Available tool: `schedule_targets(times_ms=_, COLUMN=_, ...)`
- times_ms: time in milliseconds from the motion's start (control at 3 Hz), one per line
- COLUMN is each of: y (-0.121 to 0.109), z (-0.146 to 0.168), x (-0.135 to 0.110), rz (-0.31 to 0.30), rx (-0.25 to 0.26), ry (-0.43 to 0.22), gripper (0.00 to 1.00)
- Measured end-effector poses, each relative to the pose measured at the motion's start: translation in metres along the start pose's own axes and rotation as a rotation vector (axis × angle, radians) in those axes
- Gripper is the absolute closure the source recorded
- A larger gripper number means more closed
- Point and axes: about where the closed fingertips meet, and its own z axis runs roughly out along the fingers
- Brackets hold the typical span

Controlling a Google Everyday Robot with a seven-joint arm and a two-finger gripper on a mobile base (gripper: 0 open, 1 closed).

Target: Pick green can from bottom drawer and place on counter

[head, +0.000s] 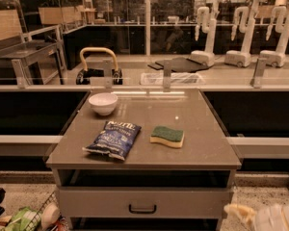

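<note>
counter [197, 124] grey-brown, stone-look, square | tool [238, 211] perhaps lower right
</note>
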Motion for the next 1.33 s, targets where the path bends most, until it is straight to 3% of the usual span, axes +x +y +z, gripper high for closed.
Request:
schedule_targets(times_ms=333, y=0.004, z=0.045, x=0.021, rz=0.057, rx=0.042, ry=-0.251, gripper=0.0)
schedule_targets(times_ms=667, y=0.009, z=0.075, x=0.049, rz=0.067, rx=0.084, ry=-0.438, gripper=0.0)
schedule_targets(times_ms=1000, y=0.015, z=0.106, x=0.075, rz=0.061, rx=0.084, ry=-0.551, gripper=0.0)
schedule_targets(times_ms=1333, y=0.015, z=0.111, x=0.077, rz=0.065, rx=0.083, ry=-0.555, gripper=0.0)
